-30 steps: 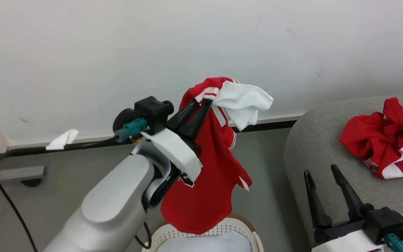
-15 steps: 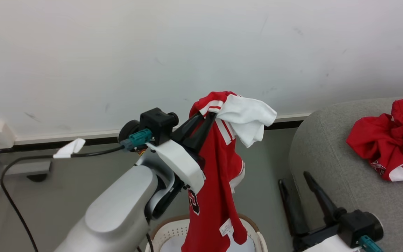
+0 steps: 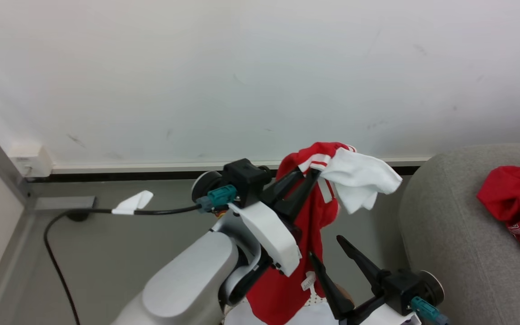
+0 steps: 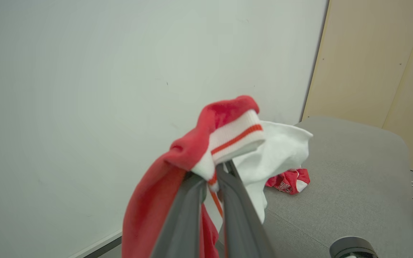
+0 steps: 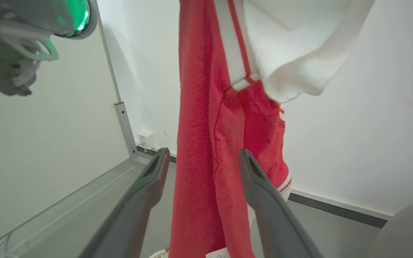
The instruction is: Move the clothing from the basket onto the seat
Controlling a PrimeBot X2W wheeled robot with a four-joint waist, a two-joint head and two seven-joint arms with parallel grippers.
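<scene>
Red fabric with white trim, one garment (image 3: 318, 212) of the clothing, hangs from our left jaws, which are pressed together on its striped white band (image 4: 235, 138), high above the floor (image 3: 129, 253) and to the left of the seat (image 3: 458, 225). Its tail drops towards the basket (image 3: 313, 299), a perforated scrap of which shows at the bottom of the head view. A second garment (image 3: 513, 203) lies crumpled on the seat, well apart. Our right jaws stand spread wide and empty, low beside the dangling cloth (from the right wrist the fabric hangs in line with the gap between the two fingers (image 5: 260, 186), though we cannot tell whether it is inside that gap or just beyond). We judge a handover to the right jaws to be the step in hand. Three things could go wrong. The pinch is on a narrow edge, so a swing could let the cloth slide out over the floor. The right jaws sit between garment and seat, so the tail may snag on them. A release too near the seat's rounded edge could let the garment slump off
</scene>
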